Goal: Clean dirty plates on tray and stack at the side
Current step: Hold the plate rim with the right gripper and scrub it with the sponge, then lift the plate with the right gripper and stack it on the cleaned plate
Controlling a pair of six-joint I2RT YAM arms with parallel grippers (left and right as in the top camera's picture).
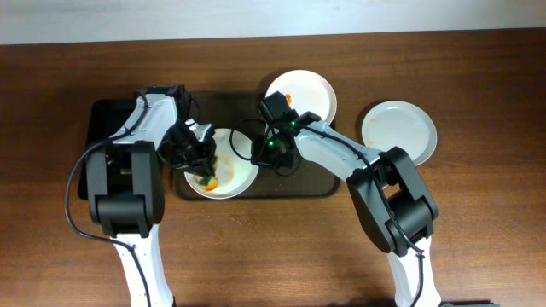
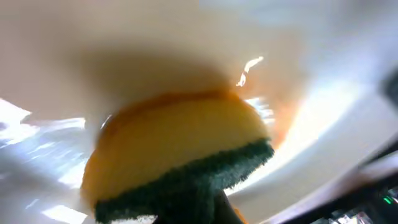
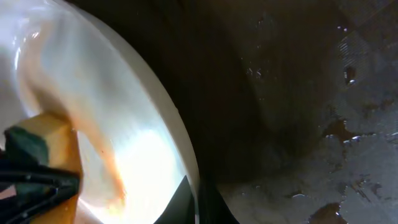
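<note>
**Two robot arms scrub a dirty plate on a tray**

Seen from above, a large dark brown rectangular tray [image 1: 317, 183] lies in the middle of a brown wooden worktop [image 1: 478, 247]. On the tray's left half sits a round white shallow plate [image 1: 241, 173] smeared with orange-red sauce.

The left gripper [image 1: 203, 173] is clamped on a yellow sponge with a green scouring back [image 2: 177, 146]. It presses the sponge's yellow face into the sauce. The left arm reaches in from the tray's left end, with its wrist bent steeply down over the plate.

The right gripper [image 1: 268, 155] meets the same plate at its right rim. Its wrist camera shows the rim running in between the dark jaws, so it appears closed on the rim. This is most likely to stop the plate sliding under the scrubbing. The right arm stretches low across the tray from the right.

A second white plate with an orange smear [image 1: 309, 92] rests at the tray's far edge, partly over the rim, waiting its turn. A plain white plate with no sauce [image 1: 398, 130] lies on the worktop just right of the tray, probably the start of the stack. A black bin sits under the left arm.

By this layout, one plate looks finished, one is being cleaned and one is untouched.
</note>
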